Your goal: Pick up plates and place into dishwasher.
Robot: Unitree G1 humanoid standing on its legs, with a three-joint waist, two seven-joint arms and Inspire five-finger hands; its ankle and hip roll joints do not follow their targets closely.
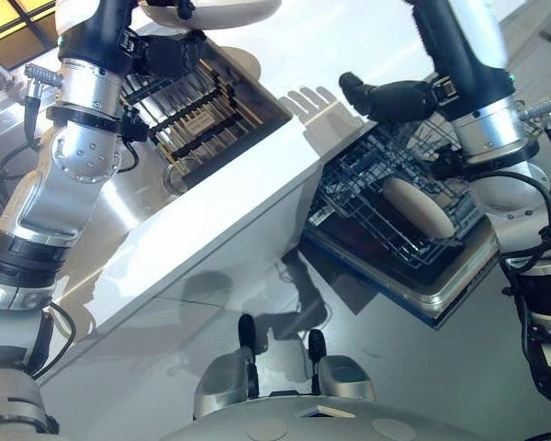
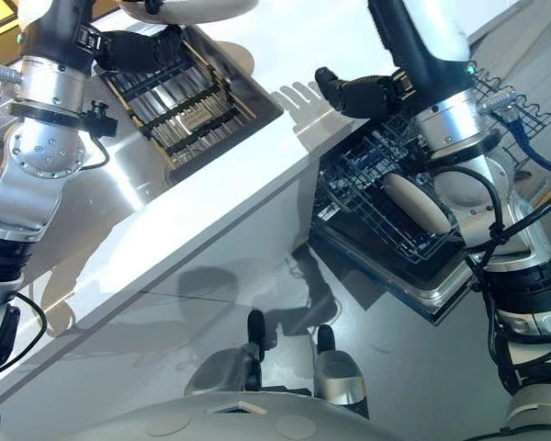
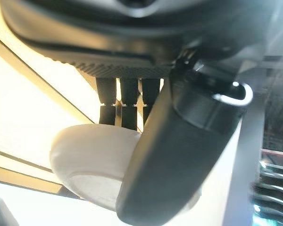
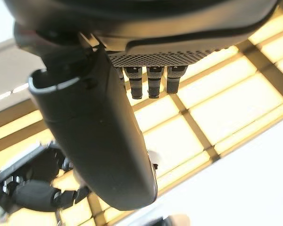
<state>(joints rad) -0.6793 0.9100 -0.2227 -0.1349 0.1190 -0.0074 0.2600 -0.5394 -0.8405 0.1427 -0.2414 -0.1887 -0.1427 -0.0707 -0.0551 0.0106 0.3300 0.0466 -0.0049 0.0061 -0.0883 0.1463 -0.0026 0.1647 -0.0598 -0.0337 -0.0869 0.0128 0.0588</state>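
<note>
The left hand [image 3: 179,141] holds a white plate [image 3: 92,165] up above the far end of the white table [image 1: 285,175], thumb and fingers [image 3: 127,101] clasped on its rim. Below it a metal rack [image 1: 202,106] is set into the table. The right hand [image 1: 390,96] hovers over the table's edge with fingers straight, grasping nothing. Beside the table, the dishwasher rack [image 1: 395,197] stands pulled out, and another plate [image 1: 421,207] leans on edge inside it.
</note>
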